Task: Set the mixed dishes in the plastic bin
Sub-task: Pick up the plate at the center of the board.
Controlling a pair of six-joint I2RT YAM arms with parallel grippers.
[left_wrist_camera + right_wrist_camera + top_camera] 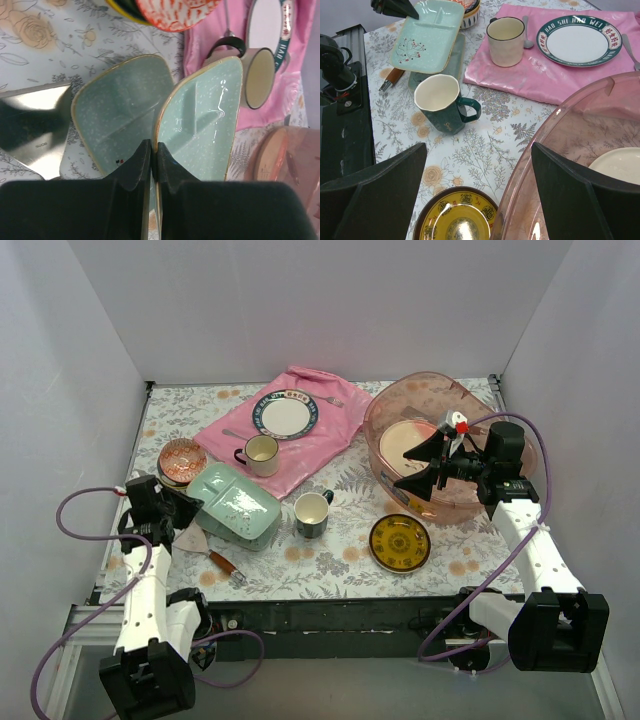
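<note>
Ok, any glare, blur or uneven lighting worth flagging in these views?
Left wrist: white glare streaks on the pale green rectangular tray, and the dark left fingers pinching its rim look soft. Right wrist: the right fingers are blurred in the foreground, with a bright spot on the yellow dark-rimmed plate. Top external: even light, soft shadows, sharp.
</note>
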